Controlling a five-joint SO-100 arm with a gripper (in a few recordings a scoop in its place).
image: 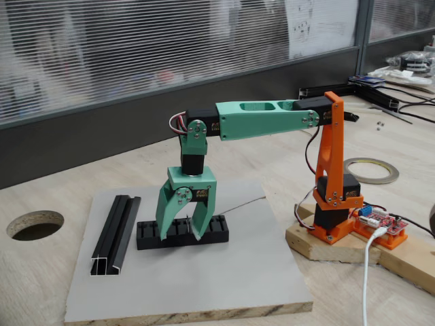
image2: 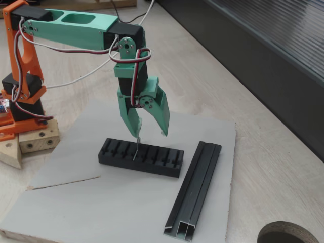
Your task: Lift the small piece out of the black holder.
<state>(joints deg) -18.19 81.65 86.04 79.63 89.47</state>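
The black holder (image: 216, 231) (image2: 162, 159) lies on the grey board, its row of slots facing up. The small piece (image2: 136, 148), a thin pale sliver, stands upright in a slot near the holder's middle. My green gripper (image: 180, 238) (image2: 151, 134) points straight down over the holder and is open, its fingers spread wide. The tip of one finger (image2: 132, 126) sits close beside the sliver; I cannot tell whether it touches. The other finger (image2: 163, 119) hangs well apart, so nothing is pinched.
A long black grooved rail (image: 115, 234) (image2: 195, 190) lies on the grey board (image: 204, 285) (image2: 101, 212) beside the holder. A thin grey wire (image: 241, 204) (image2: 66, 182) rests on the other side. The orange arm base (image: 333, 204) stands off the board. The table has a round hole (image: 34, 224).
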